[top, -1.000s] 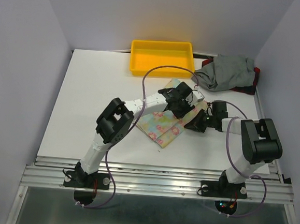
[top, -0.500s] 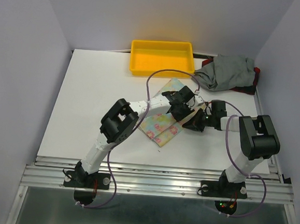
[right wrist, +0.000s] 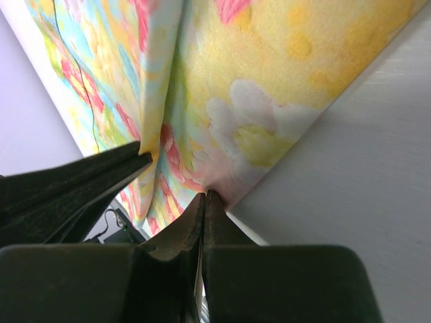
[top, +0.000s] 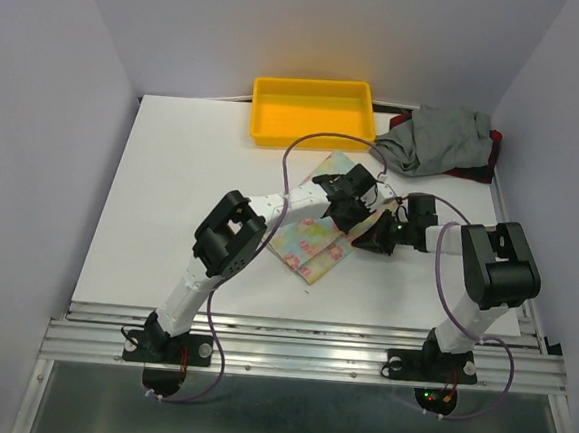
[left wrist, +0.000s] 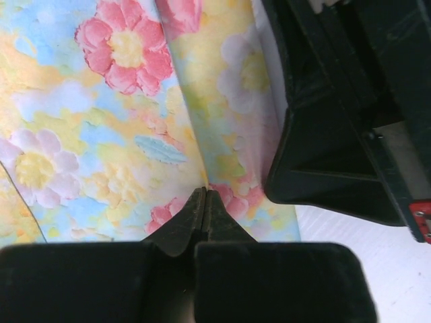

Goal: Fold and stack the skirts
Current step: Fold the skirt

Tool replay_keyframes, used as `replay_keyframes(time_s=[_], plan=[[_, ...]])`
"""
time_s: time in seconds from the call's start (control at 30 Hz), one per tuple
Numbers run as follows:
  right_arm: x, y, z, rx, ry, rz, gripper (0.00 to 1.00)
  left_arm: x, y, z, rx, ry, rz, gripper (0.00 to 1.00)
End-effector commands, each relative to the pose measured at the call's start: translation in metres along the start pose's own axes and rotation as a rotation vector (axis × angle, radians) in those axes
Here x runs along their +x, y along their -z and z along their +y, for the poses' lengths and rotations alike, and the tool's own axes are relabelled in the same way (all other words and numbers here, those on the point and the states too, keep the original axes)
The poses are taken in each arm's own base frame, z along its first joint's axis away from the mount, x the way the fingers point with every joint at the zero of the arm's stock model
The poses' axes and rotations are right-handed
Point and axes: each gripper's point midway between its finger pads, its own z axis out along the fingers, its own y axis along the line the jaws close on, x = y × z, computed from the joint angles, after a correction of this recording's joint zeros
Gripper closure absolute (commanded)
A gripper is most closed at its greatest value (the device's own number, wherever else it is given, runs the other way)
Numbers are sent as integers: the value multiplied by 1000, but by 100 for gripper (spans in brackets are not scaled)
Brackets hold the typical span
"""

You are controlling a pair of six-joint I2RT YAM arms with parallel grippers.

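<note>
Where the overhead view hid both sets of fingertips behind the wrists, the wrist cameras settled the matter. The left gripper (left wrist: 205,196) was pinched together on a crease of the floral skirt (top: 310,242). The right gripper (right wrist: 204,197) was likewise clamped on that skirt's edge, at its 3 o'clock side. The skirt lay folded in the middle of the table (top: 170,207). Only the overhead view showed the far end: the yellow tray (top: 315,82) at 12 o'clock, and the grey skirt (top: 438,138) heaped over the plaid skirt (top: 493,150) at 1 o'clock.
</note>
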Motion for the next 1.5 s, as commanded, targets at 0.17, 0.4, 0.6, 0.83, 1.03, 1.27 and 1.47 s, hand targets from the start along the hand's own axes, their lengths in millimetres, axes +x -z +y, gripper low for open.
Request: replay_keyframes(time_s=[0.17,0.4,0.6,0.83,1.03,1.27,1.47], plan=[[-1,-1,-17,74,12,-29,99,-43,40,-34,93,-21,-112,100],[2,3,-17,73,16,-33,99,-50,29,-35,106,-18,-114,100],[2,4,-18,84,25,-36,99,-60,28,-35,108,-23,-130,100],[1,6,-17,86,25,-43,99,-51,20,-41,145,-12,-97,100],[0,7,-14,81,28,-44,99,-32,8,-46,170,-7,-58,100],[2,10,-13,83,37,-39,99,-17,-15,-43,173,-4,-16,100],[-2,22,-6,103,106,-21,99,-4,-25,-47,217,15,16,100]])
